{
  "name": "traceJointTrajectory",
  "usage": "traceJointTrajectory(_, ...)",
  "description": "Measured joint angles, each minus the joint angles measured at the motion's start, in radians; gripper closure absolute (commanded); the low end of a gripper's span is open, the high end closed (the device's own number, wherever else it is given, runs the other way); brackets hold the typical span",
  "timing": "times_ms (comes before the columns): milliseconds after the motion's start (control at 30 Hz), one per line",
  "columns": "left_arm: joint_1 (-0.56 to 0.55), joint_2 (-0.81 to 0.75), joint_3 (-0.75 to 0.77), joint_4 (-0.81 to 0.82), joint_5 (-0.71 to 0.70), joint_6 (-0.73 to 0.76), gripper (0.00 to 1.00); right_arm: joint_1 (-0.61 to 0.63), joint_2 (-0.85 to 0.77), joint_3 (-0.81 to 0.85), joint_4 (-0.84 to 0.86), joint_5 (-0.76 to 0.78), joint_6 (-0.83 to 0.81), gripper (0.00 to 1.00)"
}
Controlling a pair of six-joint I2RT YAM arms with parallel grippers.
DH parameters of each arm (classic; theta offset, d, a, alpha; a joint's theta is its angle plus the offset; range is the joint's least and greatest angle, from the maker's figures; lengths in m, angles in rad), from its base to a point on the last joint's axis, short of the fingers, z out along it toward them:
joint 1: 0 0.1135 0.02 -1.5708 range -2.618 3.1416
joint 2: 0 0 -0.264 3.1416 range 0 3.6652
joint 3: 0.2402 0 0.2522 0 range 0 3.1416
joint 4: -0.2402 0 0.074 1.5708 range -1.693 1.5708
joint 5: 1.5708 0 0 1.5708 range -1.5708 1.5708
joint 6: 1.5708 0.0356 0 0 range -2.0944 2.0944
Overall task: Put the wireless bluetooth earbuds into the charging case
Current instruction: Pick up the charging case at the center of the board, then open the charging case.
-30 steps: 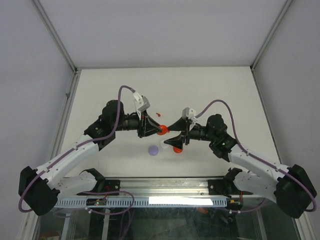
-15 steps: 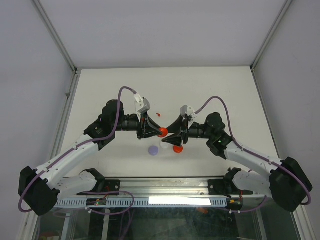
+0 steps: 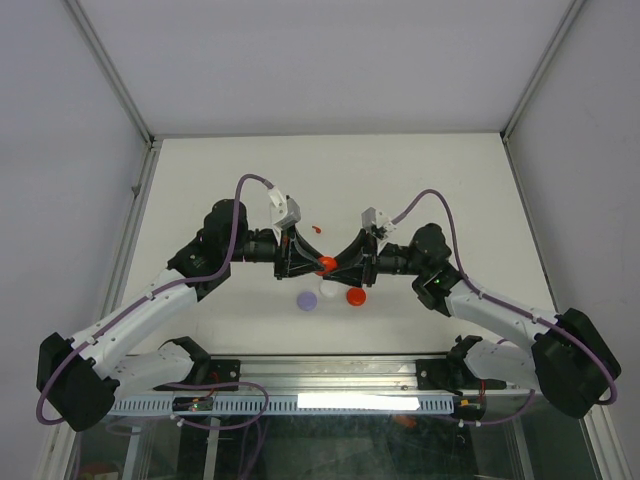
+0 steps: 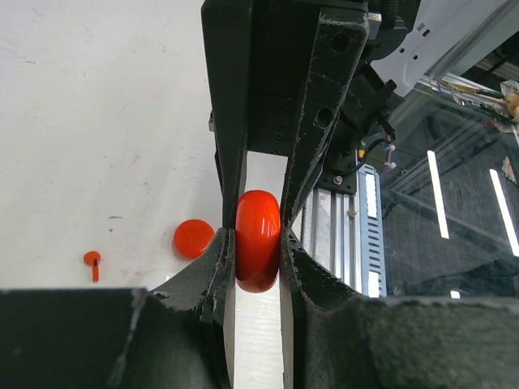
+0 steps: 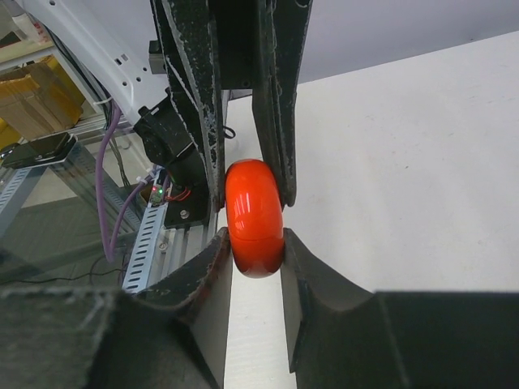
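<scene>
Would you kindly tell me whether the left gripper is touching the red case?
Touching. The left wrist view shows the left gripper, its fingers pressed flush against both sides of the red case.

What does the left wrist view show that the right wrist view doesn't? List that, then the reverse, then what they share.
Left wrist only: a red puck and a tiny red earbud, lying apart from each other to the left of the jaws.
Right wrist only: a purple cable hanging at the left.
Both: the red case seen edge-on above the white table, pinched by the left jaws and the right jaws from opposite ends.
</scene>
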Motion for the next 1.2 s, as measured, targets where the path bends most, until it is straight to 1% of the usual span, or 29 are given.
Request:
traceJointTrajectory(133, -0.002, 0.000, 0.002, 0.000, 0.002, 0.001, 0.97, -0.003, 0.001, -0.002, 0.014, -0.010, 0.010, 0.94)
traceJointTrajectory(200, -0.002, -0.002, 0.003, 0.001, 0.002, 0.000, 0.90, -0.004, 0.002, -0.003, 0.023, -0.012, 0.015, 1.00)
traceJointTrajectory(267, -0.003, -0.006, 0.003, 0.002, 0.003, 0.000, 0.83, -0.005, 0.003, -0.013, 0.051, -0.013, 0.023, 1.00)
traceJointTrajectory(333, -0.003, -0.011, 0.003, 0.004, 0.004, -0.002, 0.75, -0.005, 0.003, -0.025, 0.088, -0.014, 0.029, 1.00)
traceJointTrajectory(400, -0.009, -0.016, 0.003, 0.008, 0.003, -0.005, 0.69, -0.004, 0.003, -0.037, 0.127, -0.013, 0.034, 1.00)
traceJointTrajectory(600, -0.010, -0.052, -0.011, 0.049, -0.011, -0.035, 0.59, -0.003, 0.003, -0.063, 0.221, -0.007, 0.053, 1.00)
traceJointTrajectory(767, -0.010, -0.076, -0.056, 0.116, -0.027, -0.077, 0.55, -0.003, 0.003, -0.071, 0.272, 0.002, 0.075, 1.00)
traceJointTrajectory(900, -0.010, -0.076, -0.092, 0.169, -0.028, -0.113, 0.55, -0.003, 0.003, -0.083, 0.309, 0.016, 0.091, 1.00)
traceJointTrajectory(1200, -0.010, -0.052, -0.118, 0.253, -0.047, -0.188, 0.59, -0.005, 0.003, -0.096, 0.355, 0.034, 0.104, 1.00)
